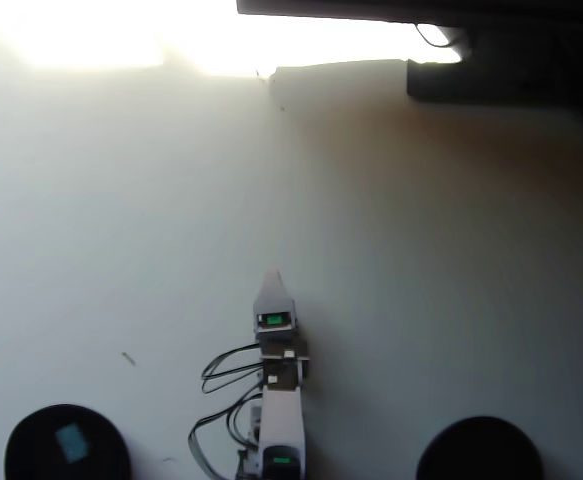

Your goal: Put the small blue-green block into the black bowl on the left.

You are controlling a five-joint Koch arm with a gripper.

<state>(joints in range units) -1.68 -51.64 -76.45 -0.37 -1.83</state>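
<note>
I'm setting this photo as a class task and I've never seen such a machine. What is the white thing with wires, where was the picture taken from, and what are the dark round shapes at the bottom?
The picture comes from a fixed camera looking straight down at a pale table. The white thing is a small hobby robot arm reaching up the picture; loose black cables feed its motors. Its pointed end is the gripper, which holds nothing; from above only one tip shows, so open or shut cannot be told. The round shapes are two black bowls. The left bowl already holds a small blue-green block. The right bowl looks empty. Bright glare washes out the top.
</note>
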